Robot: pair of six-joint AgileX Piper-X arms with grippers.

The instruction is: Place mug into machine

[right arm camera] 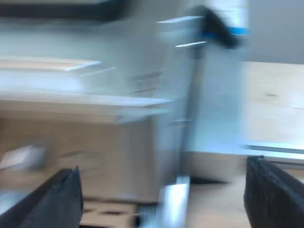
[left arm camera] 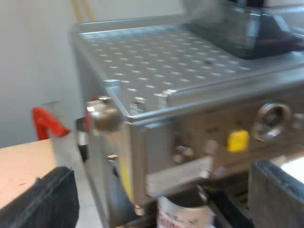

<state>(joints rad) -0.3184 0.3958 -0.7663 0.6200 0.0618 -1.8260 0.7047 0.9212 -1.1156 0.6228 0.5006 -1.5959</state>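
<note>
Seemingly the mug (left arm camera: 185, 213) stands low under the front of the espresso machine (left arm camera: 190, 142), beneath the panel with the yellow button (left arm camera: 237, 140); the left gripper (left arm camera: 161, 183) has its fingers wide apart, clamped on nothing, the mug beyond them and touching neither; the right gripper (right arm camera: 161, 173) is likewise spread and empty, near the machine's side above the wooden table (right arm camera: 273, 99). The risk, I'd say, is a left finger clipping the mug's rim or the machine's overhang on its next move and tipping the mug; whether it sits squarely I cannot tell.
</note>
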